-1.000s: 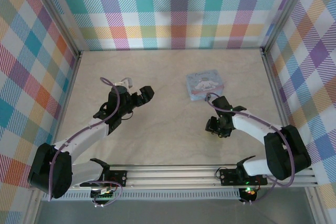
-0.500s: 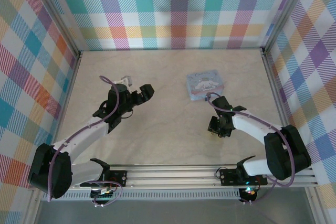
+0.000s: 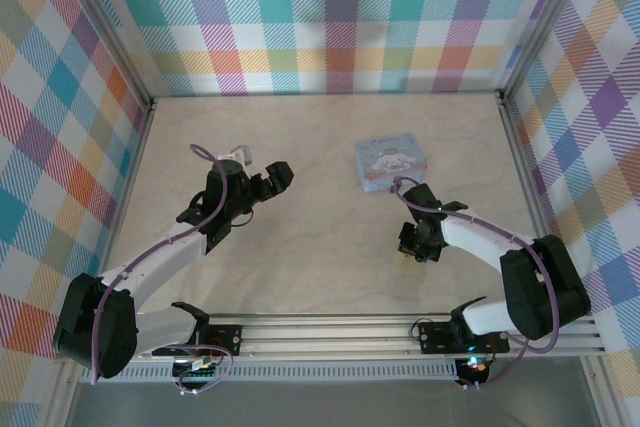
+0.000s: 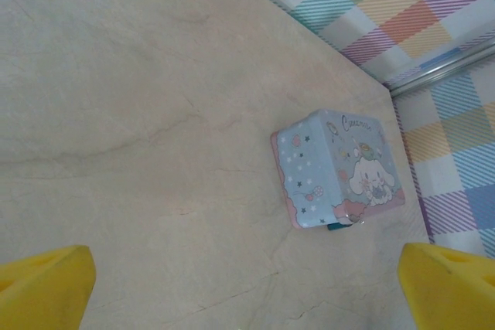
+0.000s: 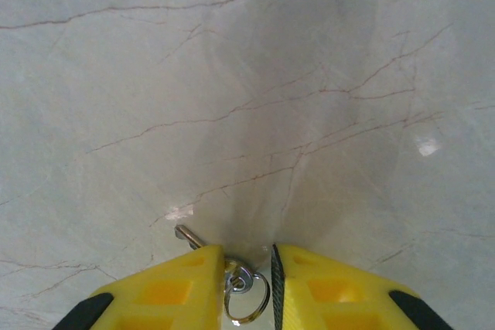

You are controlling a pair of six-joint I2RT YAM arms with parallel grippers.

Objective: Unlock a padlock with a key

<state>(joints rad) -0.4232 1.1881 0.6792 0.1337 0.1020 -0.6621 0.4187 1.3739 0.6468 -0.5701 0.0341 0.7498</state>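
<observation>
Right gripper (image 5: pixel 246 256) is pointing down at the table (image 5: pixel 309 75), its yellow fingers (image 5: pixel 166 287) standing close together with a narrow gap between them. A silvery key ring (image 5: pixel 236 282) is lying in that gap and filling nearly its whole width. The key (image 5: pixel 186 235) is sticking out from under the tip of the finger on the left side of the wrist view, slanting away and outward on the table. Cannot tell whether the pads are pressing on the ring or only flanking it. Beyond the fingertips, bare marbled surface is stretching away. From above, the right gripper (image 3: pixel 410 245) is sitting low over the table, with a pale blue tin (image 3: pixel 392 163) lying farther out, a little toward the other arm. Left gripper (image 3: pixel 272 180) is hovering well apart from it, aimed across toward that tin. In the left wrist view the left gripper (image 4: pixel 247 290) is standing with its fingers (image 4: pixel 46 287) spread wide at the two lower corners, nothing between them but table. Ahead of these fingers, nearer the right-hand one, the tin (image 4: pixel 336 168) is lying flat with its cartoon lid up. The padlock (image 4: pixel 340 226) is sitting at the tin's near edge, touching it or just beside it: a tiny dark blue body with a silvery glint, too small to tell how the shackle is standing. Past the tin, the plaid wall (image 4: pixel 402 5) is rising.
</observation>
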